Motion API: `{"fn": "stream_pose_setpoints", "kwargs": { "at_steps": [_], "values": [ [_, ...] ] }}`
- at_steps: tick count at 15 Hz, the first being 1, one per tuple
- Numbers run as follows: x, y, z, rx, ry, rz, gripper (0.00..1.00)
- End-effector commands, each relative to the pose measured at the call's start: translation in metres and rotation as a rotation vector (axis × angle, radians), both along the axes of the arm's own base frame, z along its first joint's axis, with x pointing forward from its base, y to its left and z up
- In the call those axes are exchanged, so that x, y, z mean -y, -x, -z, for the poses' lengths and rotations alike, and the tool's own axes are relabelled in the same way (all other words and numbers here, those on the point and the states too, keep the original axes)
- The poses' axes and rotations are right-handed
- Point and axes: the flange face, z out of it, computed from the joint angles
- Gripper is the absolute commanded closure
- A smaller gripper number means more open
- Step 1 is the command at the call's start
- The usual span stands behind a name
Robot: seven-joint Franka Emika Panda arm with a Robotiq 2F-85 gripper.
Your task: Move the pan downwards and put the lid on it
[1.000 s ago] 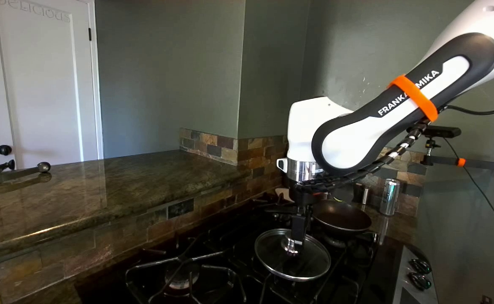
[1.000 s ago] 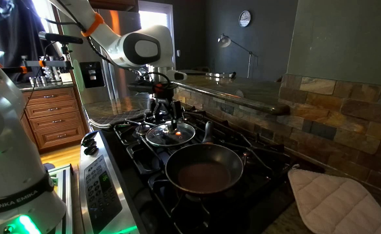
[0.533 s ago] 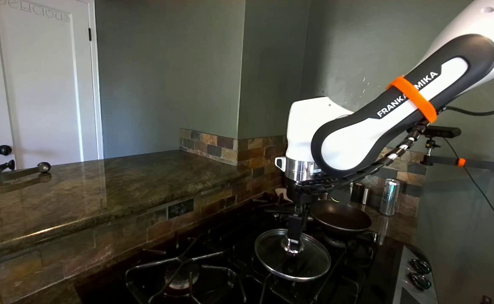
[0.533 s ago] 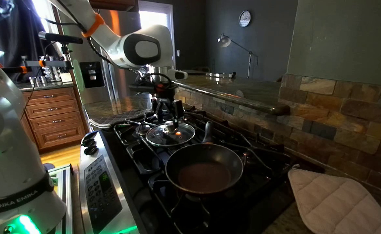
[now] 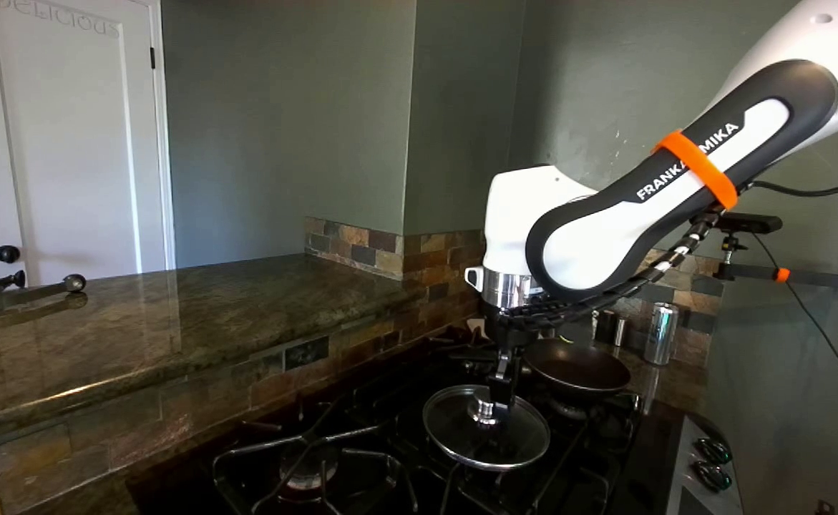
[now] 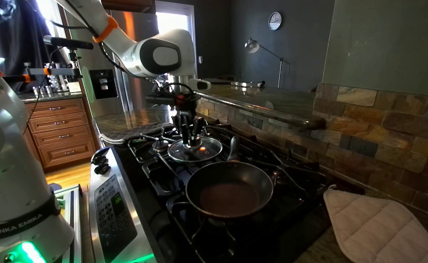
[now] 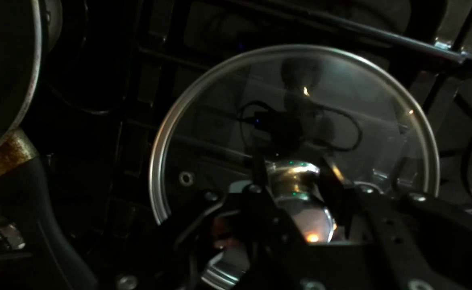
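Observation:
The glass lid (image 5: 454, 442) with its shiny metal rim lies over the stove grates, as both exterior views show. My gripper (image 7: 296, 173) comes down from above with its jaws closing around the lid's metal knob (image 7: 296, 179). In an exterior view the gripper (image 6: 190, 141) stands upright over the middle of the lid (image 6: 175, 151). Beside the lid, on a neighbouring burner, sits the dark round pan (image 6: 229, 199), its handle (image 6: 234, 147) running past the lid's edge. Only the rim and handle side of the pan (image 7: 2, 72) show at the left of the wrist view.
Bare grates (image 5: 318, 436) lie on one side of the lid. A raised stone counter (image 5: 211, 322) runs along the stove. A quilted pad (image 6: 385, 226), a steel canister (image 5: 662, 332) and the stove's control panel (image 6: 116, 204) border the cooktop.
The gripper's jaws have partly closed around the lid's knob. The lid has shifted slightly toward the raised counter. The pan has stayed where it was.

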Motion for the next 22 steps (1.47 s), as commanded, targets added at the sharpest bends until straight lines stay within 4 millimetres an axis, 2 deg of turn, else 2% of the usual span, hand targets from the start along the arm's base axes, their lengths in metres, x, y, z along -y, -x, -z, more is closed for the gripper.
{"fn": "stream_pose_setpoints", "kwargs": {
  "at_steps": [1, 2, 4, 5, 6, 7, 16, 22],
  "values": [
    [-0.003, -0.003, 0.004, 0.005, 0.009, -0.006, 0.95],
    [-0.003, -0.003, 0.005, 0.005, 0.009, -0.006, 1.0],
    [-0.003, -0.002, 0.004, 0.003, 0.011, -0.011, 0.97],
    [-0.002, -0.001, 0.003, 0.005, 0.012, -0.012, 0.73],
    [-0.001, -0.001, 0.002, 0.008, 0.014, -0.011, 0.73],
    [0.001, -0.002, 0.001, 0.014, 0.018, -0.008, 0.68],
    [-0.004, -0.02, -0.008, 0.081, 0.005, -0.033, 0.01],
    [-0.01, -0.027, 0.0, 0.064, -0.017, -0.032, 0.02]
  ]
}}
